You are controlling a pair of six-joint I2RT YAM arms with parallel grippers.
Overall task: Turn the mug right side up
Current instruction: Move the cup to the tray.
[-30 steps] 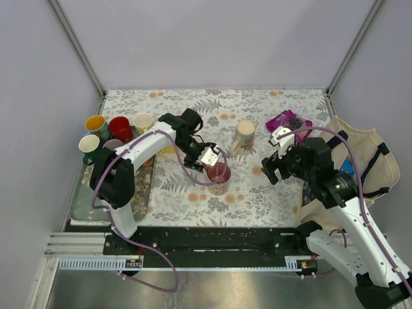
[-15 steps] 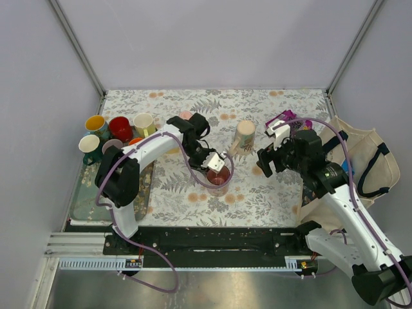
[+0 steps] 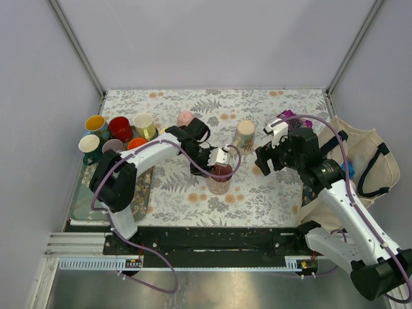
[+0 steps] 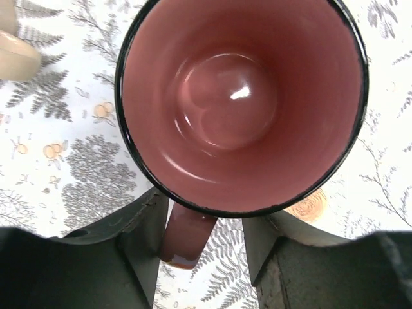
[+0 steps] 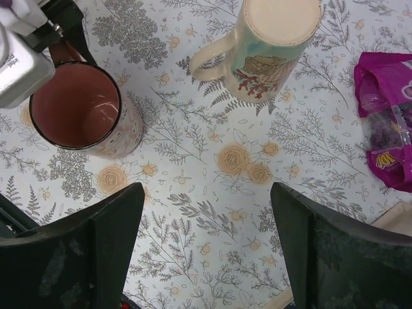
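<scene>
A pink mug with a dark rim point(image 3: 220, 175) stands upright, mouth up, on the floral table; it also shows in the left wrist view point(image 4: 238, 96) and the right wrist view point(image 5: 80, 109). My left gripper point(image 4: 199, 251) straddles its handle point(image 4: 183, 241): one finger touches the handle and the other stands apart, so it is open. A beige mug with a printed picture point(image 3: 244, 136) stands upside down, base up, further back point(image 5: 270, 45). My right gripper point(image 5: 206, 244) is open and empty, hovering over bare table just near of the beige mug.
A tray point(image 3: 80, 193) at the left holds several upright mugs, among them yellow point(image 3: 95, 123) and red point(image 3: 120, 127). A small pink cup point(image 3: 185, 118) stands at the back. A purple snack bag point(image 5: 386, 122) and a cloth bag point(image 3: 360, 154) lie at the right.
My left gripper has moved down over the pink mug's handle. My right arm has barely moved. The pink mug has stayed put.
</scene>
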